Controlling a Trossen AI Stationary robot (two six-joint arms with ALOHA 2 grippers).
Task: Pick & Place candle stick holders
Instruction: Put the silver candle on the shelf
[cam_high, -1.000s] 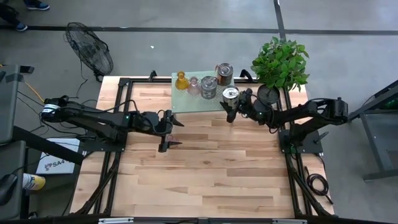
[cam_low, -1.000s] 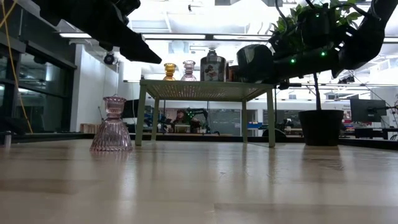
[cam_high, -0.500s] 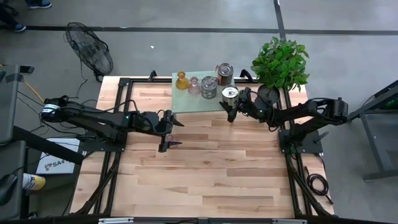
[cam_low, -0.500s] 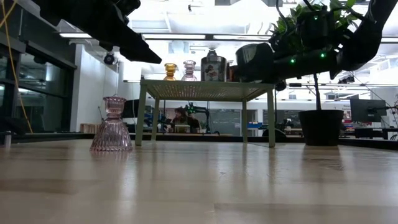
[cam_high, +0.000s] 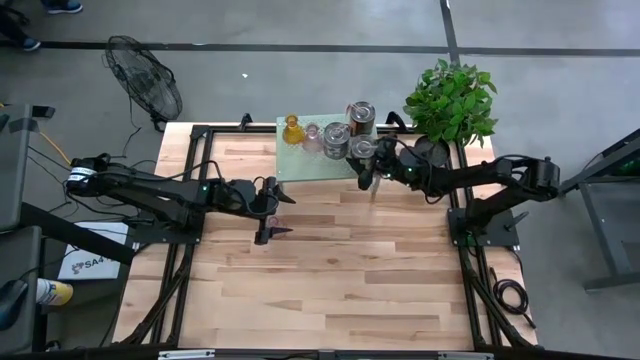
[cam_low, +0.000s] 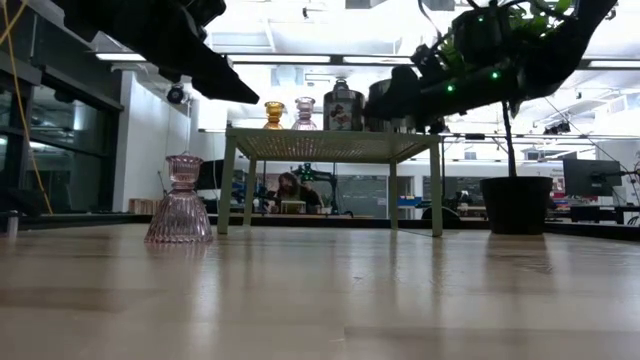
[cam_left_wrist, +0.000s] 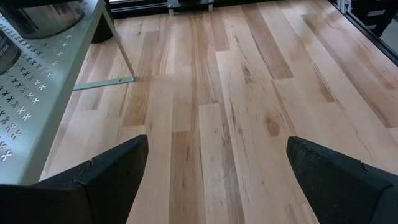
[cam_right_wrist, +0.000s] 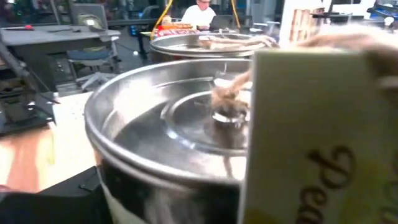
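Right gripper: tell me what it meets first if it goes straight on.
The right gripper would likely meet the squat silvery metal cylinder holder first; it fills the wrist view right ahead, on the pale green perforated stand.

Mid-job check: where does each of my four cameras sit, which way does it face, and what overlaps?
High: overhead, straight down; both arms, pale green stand.
Low: table height, level toward the room; pink glass holder, arms overhead.
Left wrist: looks past two dark fingers at bare boards.
Right wrist: right behind a silvery metal holder.
Shared: high, low and left wrist show the stand.
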